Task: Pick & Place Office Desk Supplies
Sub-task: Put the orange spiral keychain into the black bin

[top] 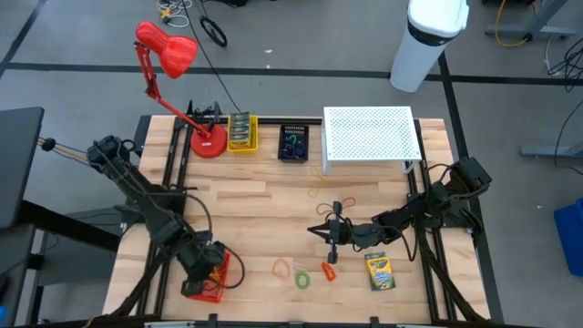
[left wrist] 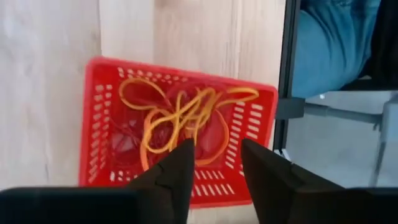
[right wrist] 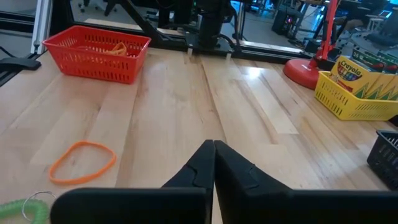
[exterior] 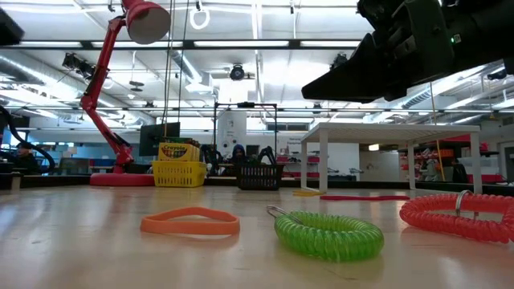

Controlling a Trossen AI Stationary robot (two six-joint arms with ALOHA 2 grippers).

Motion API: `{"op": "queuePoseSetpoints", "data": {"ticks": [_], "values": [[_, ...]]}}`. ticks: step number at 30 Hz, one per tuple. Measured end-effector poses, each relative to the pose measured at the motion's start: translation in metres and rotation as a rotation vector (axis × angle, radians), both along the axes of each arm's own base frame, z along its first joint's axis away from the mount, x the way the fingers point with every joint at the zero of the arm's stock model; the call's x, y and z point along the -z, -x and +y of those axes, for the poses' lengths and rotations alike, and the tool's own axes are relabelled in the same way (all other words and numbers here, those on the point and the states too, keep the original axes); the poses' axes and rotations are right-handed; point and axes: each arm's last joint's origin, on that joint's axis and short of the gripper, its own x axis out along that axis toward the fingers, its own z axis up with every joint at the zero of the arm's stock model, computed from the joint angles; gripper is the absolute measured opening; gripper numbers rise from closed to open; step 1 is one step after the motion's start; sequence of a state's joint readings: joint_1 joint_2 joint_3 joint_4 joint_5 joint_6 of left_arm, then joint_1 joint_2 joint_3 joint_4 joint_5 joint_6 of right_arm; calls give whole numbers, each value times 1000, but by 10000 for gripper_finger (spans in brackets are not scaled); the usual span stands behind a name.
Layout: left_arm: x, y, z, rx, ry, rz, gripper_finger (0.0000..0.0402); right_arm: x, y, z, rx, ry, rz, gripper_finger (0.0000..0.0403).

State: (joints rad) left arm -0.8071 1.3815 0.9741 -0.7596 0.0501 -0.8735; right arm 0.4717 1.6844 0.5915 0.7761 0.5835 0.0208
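Observation:
My left gripper [left wrist: 217, 144] hangs open over a red basket [left wrist: 99, 112] at the table's near left [top: 205, 273]. Orange-yellow rubber bands [left wrist: 177, 118] lie tangled on the basket's floor, below the fingertips. My right gripper [right wrist: 214, 155] is shut and empty, held above the table's near middle [top: 319, 232]. On the wood near it lie an orange rubber band [top: 281, 267], a green coil loop [top: 301, 279], a red-orange coil loop [top: 328, 271] and a crayon box [top: 380, 271], which lies flat.
Along the far edge stand a red desk lamp [top: 208, 141], a yellow basket [top: 241, 132] with crayon boxes, a black basket [top: 293, 143] and a white perforated riser [top: 369, 137]. Thin rubber bands lie on the wood between the far row and the loops.

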Motion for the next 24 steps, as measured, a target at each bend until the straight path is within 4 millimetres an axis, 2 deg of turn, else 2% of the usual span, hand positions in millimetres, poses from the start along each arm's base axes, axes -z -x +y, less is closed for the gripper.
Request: {"op": "queuePoseSetpoints", "data": {"ticks": [4, 7, 10, 14, 17, 19, 21, 24], "values": [[0, -10, 10, 68, -25, -39, 97, 0, 0, 0, 0, 1, 0, 11], [7, -21, 19, 145, -101, -173, 53, 1, 0, 0, -1, 5, 6, 11], [24, -36, 34, 209, -130, -342, 11, 2, 1, 0, 0, 12, 21, 11], [55, -53, 67, 281, 10, -606, 6, 2, 1, 0, -16, 4, 23, 12], [67, -57, 95, 312, 86, -875, 6, 2, 1, 0, -25, 2, 25, 12], [68, -55, 112, 281, 52, -1055, 7, 2, 1, 0, -25, 2, 25, 12], [67, -54, 128, 162, -7, -1158, 11, 2, 0, 0, -25, 0, 21, 12], [68, -57, 148, -40, -97, -1150, 20, 2, 0, 0, -25, 2, 20, 12]]}}
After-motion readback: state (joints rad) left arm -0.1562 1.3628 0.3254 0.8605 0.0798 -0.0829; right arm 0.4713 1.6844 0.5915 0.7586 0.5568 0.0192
